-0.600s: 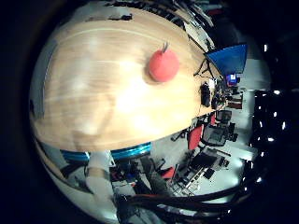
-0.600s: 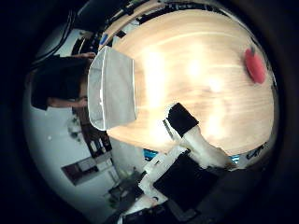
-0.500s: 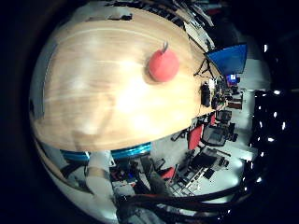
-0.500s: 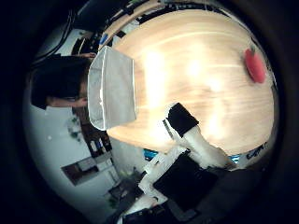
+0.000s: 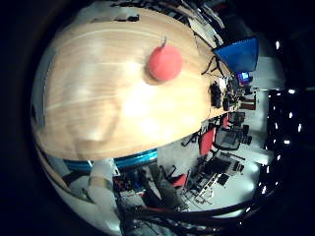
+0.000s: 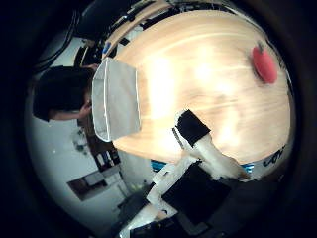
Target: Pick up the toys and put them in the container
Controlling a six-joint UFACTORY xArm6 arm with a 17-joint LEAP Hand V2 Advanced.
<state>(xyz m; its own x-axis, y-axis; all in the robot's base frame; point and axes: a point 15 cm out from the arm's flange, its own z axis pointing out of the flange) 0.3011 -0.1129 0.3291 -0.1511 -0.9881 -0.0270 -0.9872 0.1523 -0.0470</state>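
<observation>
A red round toy with a short stem (image 5: 164,63) lies on the light wooden table (image 5: 98,88), well below the palm. It also shows in the thumb side palm view (image 6: 264,62), near the table's edge. A grey rectangular container with a pale rim (image 6: 116,98) stands at the opposite end of the table, empty as far as I can see. One finger of my hand (image 6: 203,149), white with a black tip, reaches out straight over the table and touches nothing. The hand hangs high above the table between toy and container.
Beyond the table's far edge stand red chairs (image 5: 205,143), a blue screen (image 5: 236,54) and other furniture. A dark shape (image 6: 59,94) sits behind the container.
Both pictures have shifted slightly, so the hand has moved a little over the table. The toy and the container lie where they were.
</observation>
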